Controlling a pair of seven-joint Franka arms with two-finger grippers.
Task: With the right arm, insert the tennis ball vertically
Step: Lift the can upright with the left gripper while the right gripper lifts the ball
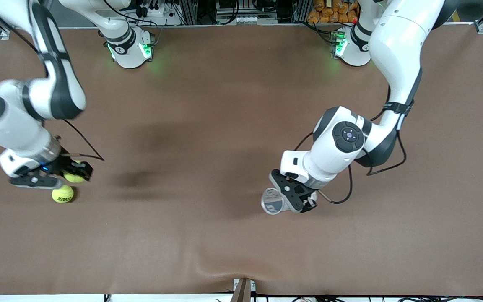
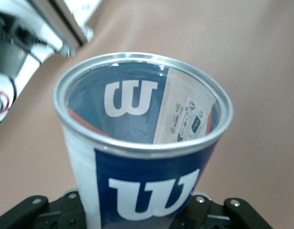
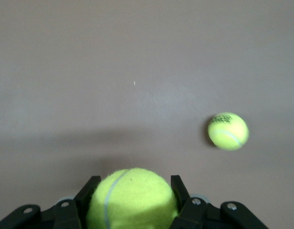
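A yellow-green tennis ball (image 1: 74,178) (image 3: 132,198) sits between the black fingers (image 3: 89,191) of my right gripper (image 1: 76,173) (image 3: 133,191), which is shut on it high over the table at the right arm's end. A second tennis ball (image 1: 62,194) (image 3: 228,131) lies loose on the mat close by, nearer to the front camera. Toward the left arm's end, my left gripper (image 1: 296,197) (image 2: 136,210) is shut on a clear tennis-ball can (image 1: 271,201) (image 2: 142,143) with a blue label and a metal rim. Its open mouth faces up and nothing shows inside.
A brown mat (image 1: 208,126) covers the whole table. Both arm bases (image 1: 130,48) stand along the table's farthest edge, with cables and racks past them. A small bracket (image 1: 242,289) sits at the front edge. Black cables hang from both wrists.
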